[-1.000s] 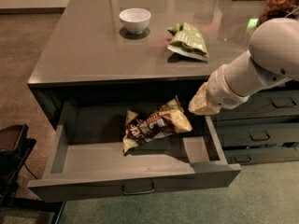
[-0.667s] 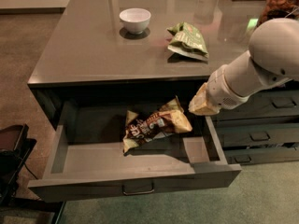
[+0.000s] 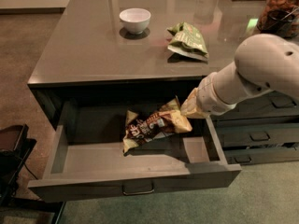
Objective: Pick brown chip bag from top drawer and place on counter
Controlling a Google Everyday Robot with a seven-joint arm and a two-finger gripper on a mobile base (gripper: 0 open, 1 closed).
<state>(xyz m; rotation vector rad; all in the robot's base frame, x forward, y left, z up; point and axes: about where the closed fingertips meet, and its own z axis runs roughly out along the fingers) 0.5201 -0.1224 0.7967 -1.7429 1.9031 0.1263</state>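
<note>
The brown chip bag (image 3: 152, 126) lies in the open top drawer (image 3: 135, 186), towards its right half, with its right tan end raised. My gripper (image 3: 188, 110) reaches down into the drawer from the right, at that raised right end of the bag and touching it. My pale arm (image 3: 252, 76) ends in the gripper's tan fingers. The glossy grey-brown counter (image 3: 93, 45) is right above the drawer.
A white bowl (image 3: 135, 20) and a green chip bag (image 3: 188, 41) are on the counter. A jar of snacks (image 3: 281, 9) stands at the counter's far right. Narrower stacked grey drawers (image 3: 259, 134) are to the right. A dark object (image 3: 11, 153) stands at the left.
</note>
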